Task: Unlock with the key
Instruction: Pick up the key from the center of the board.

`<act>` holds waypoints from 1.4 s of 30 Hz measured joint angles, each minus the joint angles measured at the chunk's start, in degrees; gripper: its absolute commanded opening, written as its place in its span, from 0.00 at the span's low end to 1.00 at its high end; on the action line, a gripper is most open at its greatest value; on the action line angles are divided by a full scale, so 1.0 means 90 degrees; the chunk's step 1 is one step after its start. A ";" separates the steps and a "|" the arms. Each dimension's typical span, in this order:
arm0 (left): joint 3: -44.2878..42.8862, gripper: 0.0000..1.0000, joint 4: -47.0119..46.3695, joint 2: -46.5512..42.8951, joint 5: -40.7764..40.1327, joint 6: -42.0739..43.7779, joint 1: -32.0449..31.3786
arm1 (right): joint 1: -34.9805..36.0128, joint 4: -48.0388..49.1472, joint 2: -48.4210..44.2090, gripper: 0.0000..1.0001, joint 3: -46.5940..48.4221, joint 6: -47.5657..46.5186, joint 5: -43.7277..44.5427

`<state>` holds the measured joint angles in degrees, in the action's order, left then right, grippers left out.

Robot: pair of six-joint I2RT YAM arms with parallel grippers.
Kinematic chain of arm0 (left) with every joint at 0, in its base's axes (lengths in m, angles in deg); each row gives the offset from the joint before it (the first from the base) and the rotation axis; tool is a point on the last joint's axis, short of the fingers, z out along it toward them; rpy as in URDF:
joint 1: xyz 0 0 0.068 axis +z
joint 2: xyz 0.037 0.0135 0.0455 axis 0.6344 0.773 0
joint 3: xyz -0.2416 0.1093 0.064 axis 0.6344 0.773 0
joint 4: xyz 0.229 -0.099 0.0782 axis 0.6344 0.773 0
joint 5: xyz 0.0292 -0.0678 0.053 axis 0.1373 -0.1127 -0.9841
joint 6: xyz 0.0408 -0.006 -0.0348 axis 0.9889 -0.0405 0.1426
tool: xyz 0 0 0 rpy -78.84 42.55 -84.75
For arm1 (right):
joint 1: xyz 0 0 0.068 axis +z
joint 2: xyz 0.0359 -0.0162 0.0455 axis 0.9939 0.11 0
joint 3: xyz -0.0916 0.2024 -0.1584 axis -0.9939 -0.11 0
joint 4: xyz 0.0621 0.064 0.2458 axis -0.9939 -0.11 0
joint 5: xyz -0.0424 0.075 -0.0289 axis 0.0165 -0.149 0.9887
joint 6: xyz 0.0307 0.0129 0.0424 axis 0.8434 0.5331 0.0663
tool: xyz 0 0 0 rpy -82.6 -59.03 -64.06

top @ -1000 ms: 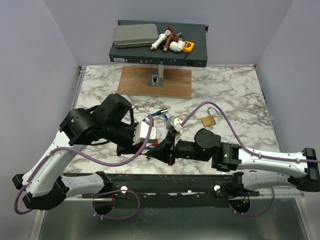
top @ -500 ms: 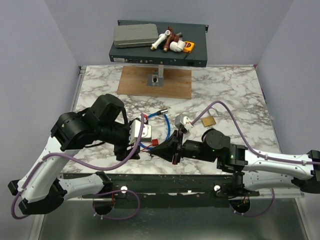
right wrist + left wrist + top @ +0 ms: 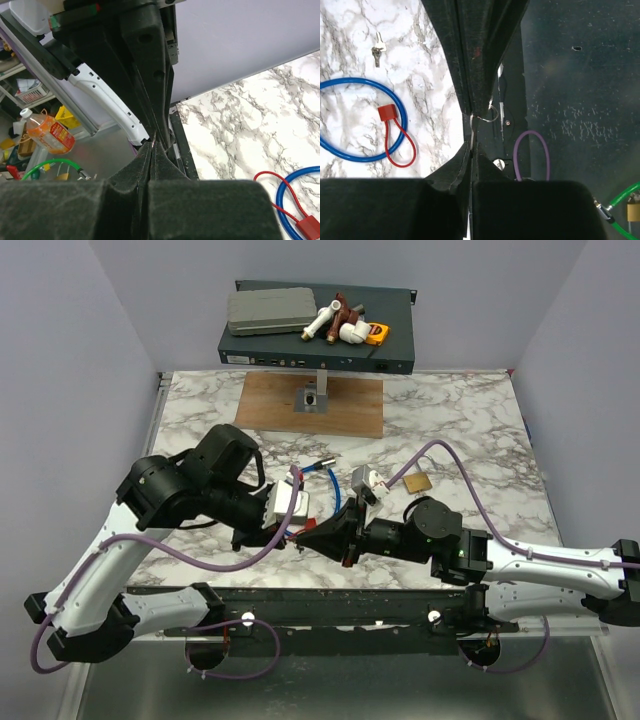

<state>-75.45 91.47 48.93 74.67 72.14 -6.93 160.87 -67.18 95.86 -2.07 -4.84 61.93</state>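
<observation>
- Key [image 3: 472, 134]: seen edge-on over the near part of the desk [image 3: 470, 420], between the two tip-to-tip jaw sets. Long axis in line w/ both, running left-right.
- L jaws: clamped on its ringless end.
- R jaws: together at the ring end; grip on key cannot be confirmed.
- Padlock [image 3: 418, 483]: far-right of the key, R arm nearer, so R probably carries.
- Loose key [image 3: 378, 49]: flat on desk.
</observation>
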 measured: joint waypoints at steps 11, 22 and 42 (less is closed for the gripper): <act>-0.0231 0.00 0.0233 0.0129 0.0187 0.0092 0.0236 | 0.0000 0.0017 0.0107 0.13 0.0000 -0.0005 -0.0063; -0.0204 0.00 0.0418 0.0185 0.0493 0.0274 0.0262 | 0.0002 -0.0175 0.0112 0.01 0.0046 -0.0005 -0.0063; 0.0032 0.27 0.0415 0.0124 0.0512 0.0265 0.0262 | 0.0007 -0.0527 0.0085 0.01 0.0330 0.0027 0.0153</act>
<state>-75.17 95.21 50.04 79.29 74.52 -4.57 160.94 -71.93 96.63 0.91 -4.60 63.31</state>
